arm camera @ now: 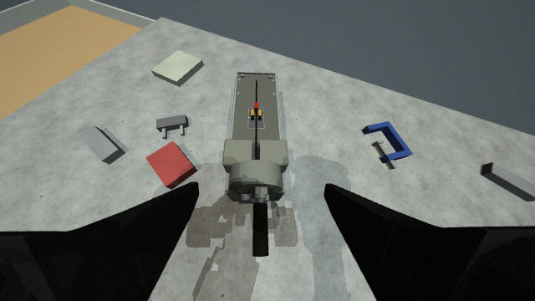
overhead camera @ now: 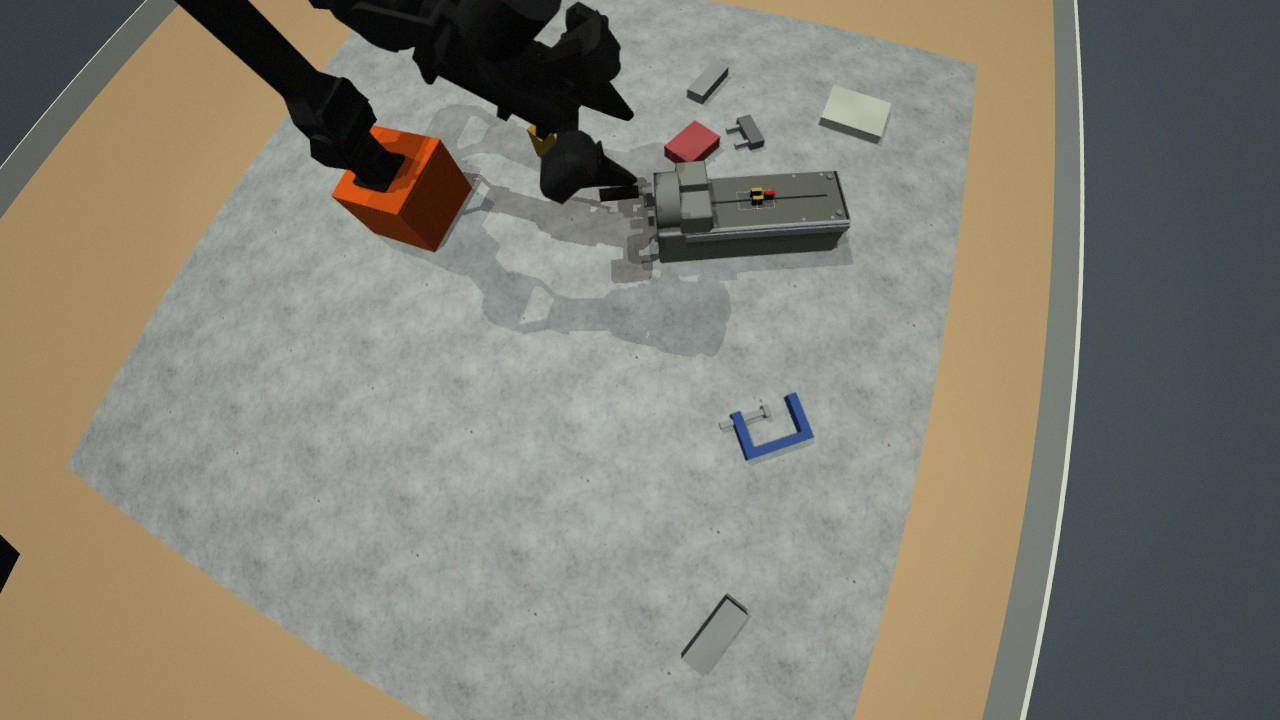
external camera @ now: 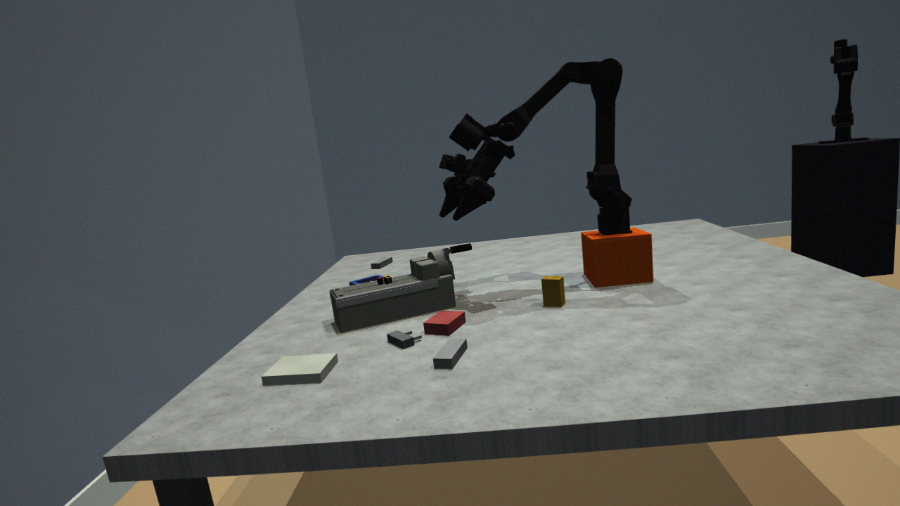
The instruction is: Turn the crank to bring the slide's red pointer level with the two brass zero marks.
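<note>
The grey machine [overhead camera: 805,210] [external camera: 396,307] [arm camera: 246,94] stands on the table. Its black crank handle [overhead camera: 619,193] [external camera: 461,248] [arm camera: 260,230] sticks out from the drum end, at the top of the crank's circle. The slide's red pointer [overhead camera: 769,193] [arm camera: 256,104] sits a little beyond the two brass marks, on the side away from the crank; the left brass mark [arm camera: 252,112] and the right brass mark [arm camera: 260,112] flank the slot. My gripper [overhead camera: 633,149] [external camera: 448,218] [arm camera: 263,188] is open and empty, above the crank end. In the wrist view the handle shows between the fingers, untouched.
A red block [overhead camera: 691,142] [external camera: 444,322] [arm camera: 170,164], a dark two-pronged piece [external camera: 401,339] [arm camera: 172,123], a grey bar [external camera: 450,353] and a pale slab [external camera: 299,368] lie beside the machine. A blue clamp [overhead camera: 776,445] [arm camera: 394,140] lies on the other side. A yellow block [external camera: 553,292] stands near the orange base [external camera: 616,258].
</note>
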You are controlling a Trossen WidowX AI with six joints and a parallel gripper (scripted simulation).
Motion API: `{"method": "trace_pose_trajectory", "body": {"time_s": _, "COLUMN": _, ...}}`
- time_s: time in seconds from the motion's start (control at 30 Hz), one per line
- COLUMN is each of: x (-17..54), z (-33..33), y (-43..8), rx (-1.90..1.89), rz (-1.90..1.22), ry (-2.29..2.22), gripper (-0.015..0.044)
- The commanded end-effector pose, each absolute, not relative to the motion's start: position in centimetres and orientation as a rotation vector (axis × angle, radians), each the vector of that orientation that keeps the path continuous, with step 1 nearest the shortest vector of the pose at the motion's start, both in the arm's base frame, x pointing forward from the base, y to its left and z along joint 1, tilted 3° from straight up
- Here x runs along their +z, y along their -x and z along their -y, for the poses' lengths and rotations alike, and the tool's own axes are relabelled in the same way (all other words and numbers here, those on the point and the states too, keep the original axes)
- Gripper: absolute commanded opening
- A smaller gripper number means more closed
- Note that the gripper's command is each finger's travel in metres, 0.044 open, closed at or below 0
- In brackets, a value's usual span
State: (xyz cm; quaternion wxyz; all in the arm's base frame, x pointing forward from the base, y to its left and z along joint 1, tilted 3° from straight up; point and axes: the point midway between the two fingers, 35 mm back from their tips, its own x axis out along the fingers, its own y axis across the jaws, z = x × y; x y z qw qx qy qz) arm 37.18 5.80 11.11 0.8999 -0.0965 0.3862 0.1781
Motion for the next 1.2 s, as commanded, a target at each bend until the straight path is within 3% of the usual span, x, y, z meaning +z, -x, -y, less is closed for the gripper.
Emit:
{"method": "trace_pose_trajectory", "body": {"time_s": 0.0, "x": 11.2, "z": -5.5, "y": -36.5, "rx": 0.383, "rz": -0.776, "ry": 0.215, "gripper": 0.0440}}
{"method": "trace_pose_trajectory", "body": {"time_s": 1.17, "x": 3.7, "z": -5.2, "y": -36.7, "rx": 0.383, "rz": -0.776, "ry": 0.215, "gripper": 0.0440}}
